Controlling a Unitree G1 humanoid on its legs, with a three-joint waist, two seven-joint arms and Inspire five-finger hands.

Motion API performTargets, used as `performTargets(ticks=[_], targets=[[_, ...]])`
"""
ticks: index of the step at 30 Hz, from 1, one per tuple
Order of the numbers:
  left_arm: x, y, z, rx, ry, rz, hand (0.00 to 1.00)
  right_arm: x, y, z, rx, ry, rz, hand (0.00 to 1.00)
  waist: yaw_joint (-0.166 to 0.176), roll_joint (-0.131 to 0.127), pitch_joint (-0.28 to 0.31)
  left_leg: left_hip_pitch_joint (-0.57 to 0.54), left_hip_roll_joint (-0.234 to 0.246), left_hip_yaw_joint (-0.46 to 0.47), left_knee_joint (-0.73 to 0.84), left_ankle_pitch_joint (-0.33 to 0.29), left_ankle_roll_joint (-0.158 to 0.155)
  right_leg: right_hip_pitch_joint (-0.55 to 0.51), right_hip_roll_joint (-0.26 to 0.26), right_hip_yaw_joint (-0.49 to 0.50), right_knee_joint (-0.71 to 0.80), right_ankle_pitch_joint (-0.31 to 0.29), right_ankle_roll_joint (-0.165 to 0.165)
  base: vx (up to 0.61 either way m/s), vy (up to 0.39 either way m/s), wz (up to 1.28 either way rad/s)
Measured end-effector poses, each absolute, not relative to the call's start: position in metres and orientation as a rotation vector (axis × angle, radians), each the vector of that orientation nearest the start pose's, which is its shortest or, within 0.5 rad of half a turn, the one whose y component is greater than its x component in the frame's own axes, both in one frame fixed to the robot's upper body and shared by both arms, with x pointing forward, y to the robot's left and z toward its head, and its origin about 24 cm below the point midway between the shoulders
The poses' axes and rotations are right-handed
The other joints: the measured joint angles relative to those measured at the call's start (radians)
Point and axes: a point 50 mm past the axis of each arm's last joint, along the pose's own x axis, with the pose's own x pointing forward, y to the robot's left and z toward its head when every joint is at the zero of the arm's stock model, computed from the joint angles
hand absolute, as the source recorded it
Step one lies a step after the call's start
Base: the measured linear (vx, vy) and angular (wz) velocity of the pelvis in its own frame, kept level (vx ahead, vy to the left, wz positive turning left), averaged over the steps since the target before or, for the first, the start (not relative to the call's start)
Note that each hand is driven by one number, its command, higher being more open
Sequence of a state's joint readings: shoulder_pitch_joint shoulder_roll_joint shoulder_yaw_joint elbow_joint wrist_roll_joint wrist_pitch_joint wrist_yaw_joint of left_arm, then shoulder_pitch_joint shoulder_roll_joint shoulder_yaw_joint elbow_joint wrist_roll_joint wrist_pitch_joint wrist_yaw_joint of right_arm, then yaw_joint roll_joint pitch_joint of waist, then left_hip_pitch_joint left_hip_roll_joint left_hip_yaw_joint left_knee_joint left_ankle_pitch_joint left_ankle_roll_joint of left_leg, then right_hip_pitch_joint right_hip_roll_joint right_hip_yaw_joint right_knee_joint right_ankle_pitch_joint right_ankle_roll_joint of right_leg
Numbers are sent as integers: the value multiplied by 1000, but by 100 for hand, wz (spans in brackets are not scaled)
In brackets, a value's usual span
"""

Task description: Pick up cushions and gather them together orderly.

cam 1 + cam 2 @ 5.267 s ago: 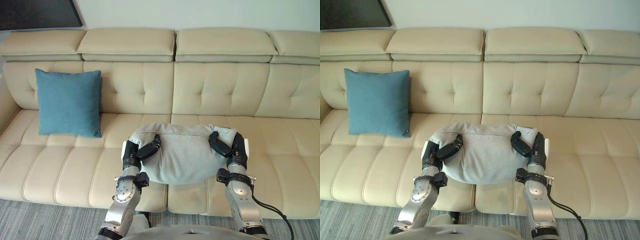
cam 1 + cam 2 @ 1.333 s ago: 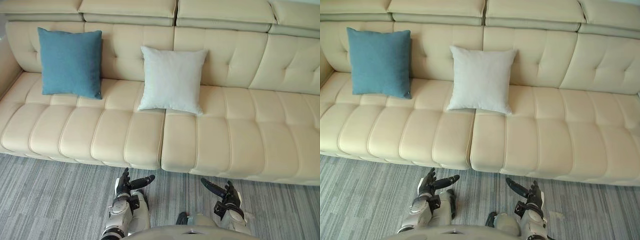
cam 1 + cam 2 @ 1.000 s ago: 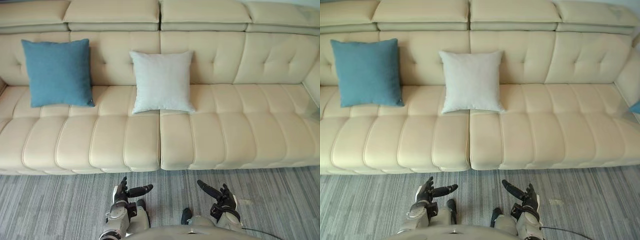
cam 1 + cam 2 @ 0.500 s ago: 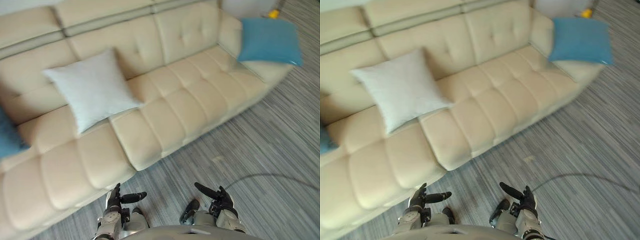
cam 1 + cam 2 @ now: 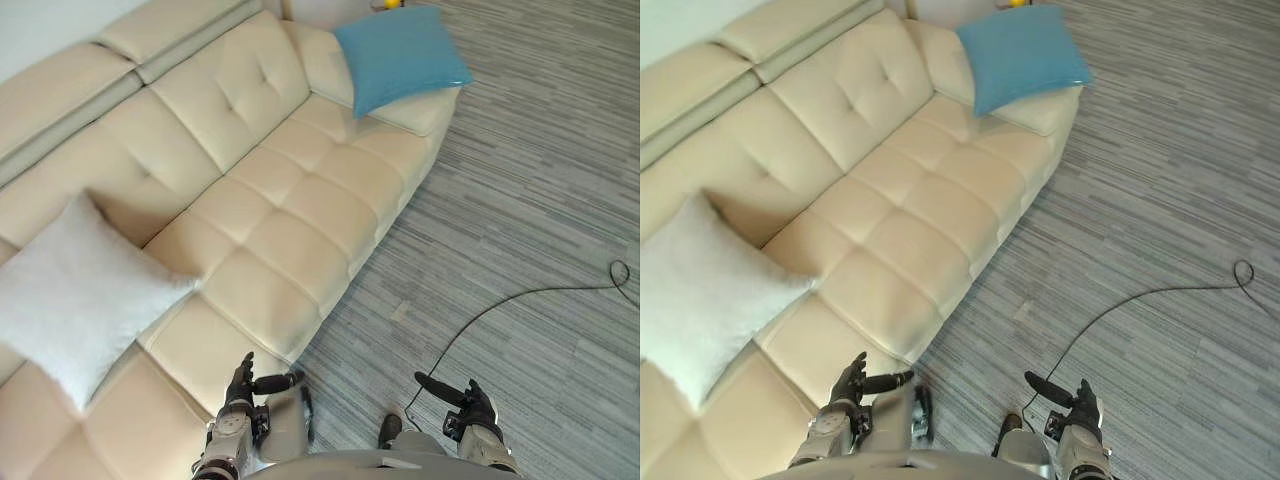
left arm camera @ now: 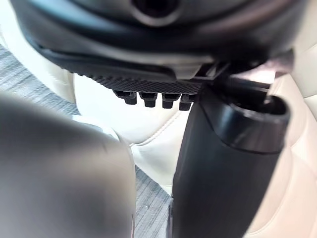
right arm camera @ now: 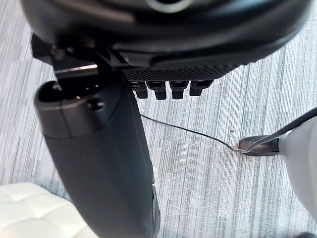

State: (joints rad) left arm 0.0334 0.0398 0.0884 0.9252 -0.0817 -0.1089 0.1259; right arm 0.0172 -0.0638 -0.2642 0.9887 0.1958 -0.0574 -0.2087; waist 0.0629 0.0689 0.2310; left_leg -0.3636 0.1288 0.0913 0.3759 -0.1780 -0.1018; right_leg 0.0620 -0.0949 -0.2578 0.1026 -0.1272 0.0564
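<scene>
Blue is the colour of the cushion (image 5: 400, 55) that matters most right now. It lies tipped on the arm at the far end of the cream sofa (image 5: 290, 220), with one corner poking out over the grey floor (image 5: 540, 180). It looks dropped there, not set down neatly.

The pale cushion (image 5: 75, 295) sits near the middle of the seat and leans on the sofa's back, standing on its edge like a tidy cushion should. The two cushions are well apart, with a long bare stretch of seat between them. So the gathering is not done.

The left hand (image 5: 240, 385) hangs low, just in front of the sofa's front edge. Its fingers are straight and its thumb sticks out, and it holds nothing. The right hand (image 5: 468, 405) hangs low over the floor, spread open the same way and empty too. I think the hands are kept down and loose because there is nothing to carry yet, and both are free for the next grab.

My guess is that the blue cushion should be fetched next. It is big and soft, so two hands, one on each side, would hold it best. Then it can go upright beside the pale one.
</scene>
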Motion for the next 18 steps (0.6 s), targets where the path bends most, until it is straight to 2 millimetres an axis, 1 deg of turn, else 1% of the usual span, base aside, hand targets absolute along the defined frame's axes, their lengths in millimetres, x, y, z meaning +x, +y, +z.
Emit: performTargets(ticks=[1, 2, 3, 4, 5, 6, 7, 9, 10, 11, 12, 13, 14, 15, 16, 17, 18], targets=[[142, 185, -140, -34, 856, 280, 100, 127, -221, -145, 143, 932, -574, 100, 10, 5, -2, 16, 0, -3, -5, 44, 2, 2, 4, 26, 1, -6, 7, 326, 285, -128], [142, 185, -140, -40, 858, 288, 100, 127, -213, -146, 157, 938, -559, 100, 24, -5, -10, 31, -14, 3, -13, 75, 10, 8, -3, 52, 6, -6, 13, 321, 202, -93], [144, 189, -138, -28, 848, 291, 100, 127, -203, -148, 179, 943, -546, 100, 27, -38, -13, 39, -39, 11, -14, 69, 18, -6, -31, 56, 31, -25, 25, 401, 184, -82], [147, 191, -137, -24, 842, 291, 100, 126, -197, -148, 195, 946, -540, 100, 31, -62, -12, 46, -70, 9, -6, 60, 34, -8, -57, 70, 41, -51, 38, 394, 160, -50], [148, 191, -137, -25, 840, 288, 100, 125, -193, -149, 202, 954, -537, 100, 34, -69, -15, 47, -82, 18, 22, 41, 68, -3, -72, 87, 47, -65, 53, 307, 95, -28], [148, 190, -137, -27, 840, 285, 100, 124, -192, -150, 205, 957, -534, 100, 34, -70, -15, 50, -84, 28, 39, 37, 89, 4, -78, 93, 53, -73, 58, 382, 112, -25], [146, 191, -138, -25, 850, 290, 100, 122, -189, -150, 206, 963, -529, 100, 36, -70, -17, 72, -89, 48, 81, -9, 105, 23, -95, 101, 73, -87, 69, 453, 127, -30], [144, 192, -139, -25, 859, 293, 100, 125, -189, -149, 204, 951, -522, 100, 43, -75, -20, 119, -100, 70, 88, -40, 111, 11, -122, 129, 158, -103, 95, 405, 107, -44], [139, 191, -140, -28, 870, 293, 100, 129, -190, -147, 184, 932, -507, 100, 43, -68, -25, 183, -104, 95, 62, -72, 112, -49, -146, 158, 345, -124, 129, 350, 79, -54], [137, 190, -141, -29, 878, 291, 100, 133, -190, -145, 181, 922, -498, 100, 42, -69, -26, 232, -106, 108, 36, -85, 121, -125, -172, 159, 533, -107, 167, 349, 62, -56], [136, 190, -142, -27, 884, 284, 100, 134, -190, -145, 181, 922, -493, 100, 37, -70, -26, 280, -107, 116, 9, -94, 123, -192, -203, 149, 692, -100, 186, 338, 11, -29], [135, 188, -142, -19, 888, 272, 100, 136, -191, -144, 172, 915, -489, 100, 33, -71, -27, 319, -104, 114, -10, -97, 122, -234, -222, 119, 777, -126, 140, 347, -61, -16], [135, 189, -142, -9, 890, 269, 100, 141, -194, -143, 161, 905, -482, 100, 31, -69, -26, 370, -91, 114, -39, -97, 122, -273, -229, 56, 803, -156, 84, 420, -133, -10], [135, 190, -142, -5, 889, 269, 100, 145, -196, -142, 152, 900, -475, 100, 28, -66, -24, 404, -70, 115, -53, -97, 122, -302, -222, -7, 773, -178, 44, 361, -173, -12], [134, 192, -142, -2, 890, 274, 100, 147, -196, -141, 149, 893, -469, 100, 25, -57, -22, 425, -45, 115, -54, -97, 121, -333, -206, -66, 708, -186, 26, 435, -298, -16], [130, 197, -142, 9, 897, 284, 100, 152, -193, -140, 142, 887, -448, 100, 22, -67, -29, 445, -20, 114, -47, -107, 88, -376, -169, -120, 526, -141, 9, 451, -331, -11], [125, 201, -144, 19, 915, 292, 100, 150, -193, -141, 126, 899, -434, 100, 15, -77, -38, 461, -14, 106, -33, -129, 49, -384, -143, -129, 442, -20, -95, 476, -343, -20]])
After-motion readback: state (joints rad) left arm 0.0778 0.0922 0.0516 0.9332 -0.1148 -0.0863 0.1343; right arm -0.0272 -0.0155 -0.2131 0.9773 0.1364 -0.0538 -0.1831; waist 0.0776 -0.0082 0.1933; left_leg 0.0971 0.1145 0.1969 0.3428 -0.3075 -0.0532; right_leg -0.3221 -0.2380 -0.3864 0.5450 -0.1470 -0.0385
